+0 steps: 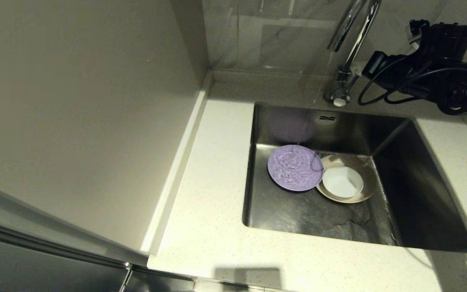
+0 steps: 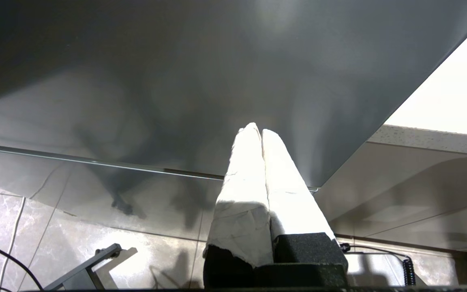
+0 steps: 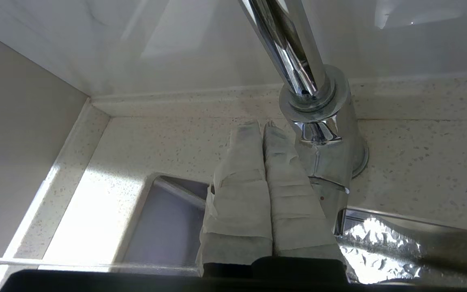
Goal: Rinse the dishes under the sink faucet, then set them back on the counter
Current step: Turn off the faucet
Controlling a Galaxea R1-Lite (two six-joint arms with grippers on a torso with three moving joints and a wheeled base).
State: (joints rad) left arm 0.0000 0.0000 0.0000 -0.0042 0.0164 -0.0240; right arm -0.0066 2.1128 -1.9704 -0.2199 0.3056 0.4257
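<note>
In the head view the lilac-purple plate (image 1: 295,167) lies flat on the floor of the steel sink (image 1: 420,194), its surface rippled with water. To its right lies the cream-beige plate (image 1: 365,170), its edge under the lilac one, with the white bowl (image 1: 343,181) sitting in it. The chrome faucet (image 1: 349,48) rises at the sink's back edge. My right arm (image 1: 432,69) reaches in from the right behind the sink. Its gripper (image 3: 261,123) is shut and empty, fingers right beside the faucet base (image 3: 322,117) and its lever (image 3: 333,184). My left gripper (image 2: 258,130) is shut and empty, parked below the counter.
The speckled counter (image 1: 213,194) frames the sink on the left and front. A tall beige wall panel (image 1: 75,121) bounds it on the left, and a low raised edge and glossy backsplash (image 1: 266,36) stand behind. A grey cabinet front (image 2: 176,81) faces the left gripper.
</note>
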